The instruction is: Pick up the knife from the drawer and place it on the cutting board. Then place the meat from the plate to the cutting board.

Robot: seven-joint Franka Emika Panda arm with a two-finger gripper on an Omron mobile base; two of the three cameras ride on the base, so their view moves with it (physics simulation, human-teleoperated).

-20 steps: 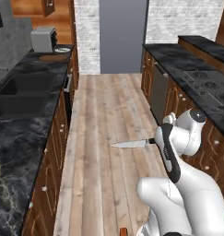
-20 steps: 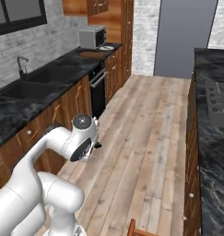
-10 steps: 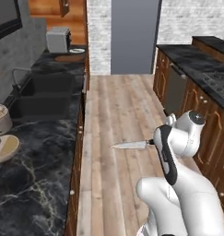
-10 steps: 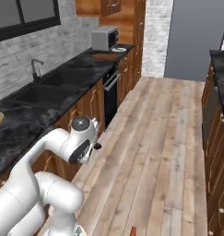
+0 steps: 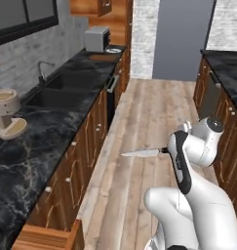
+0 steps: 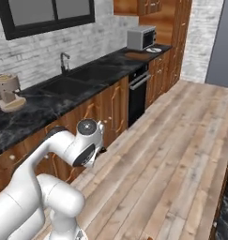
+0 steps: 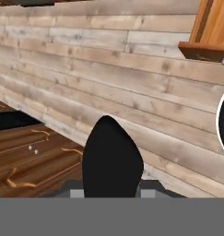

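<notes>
The gripper (image 5: 165, 150) is clamped on the knife (image 5: 142, 153), gripping its slim black handle; in the hand view that handle (image 7: 111, 159) rises as a dark rounded shape from six o'clock. In the left base view the pointed silver blade sticks out level toward nine o'clock, hanging in the air above the plank floor (image 5: 154, 112). At eleven o'clock, at the far end of the black marble counter (image 5: 32, 132), the dark oval cutting board (image 5: 103, 57) lies with the small white plate (image 5: 113, 50) just beyond it, beside a microwave (image 5: 97, 38). A sink (image 5: 66, 83) sits nearer along the counter.
</notes>
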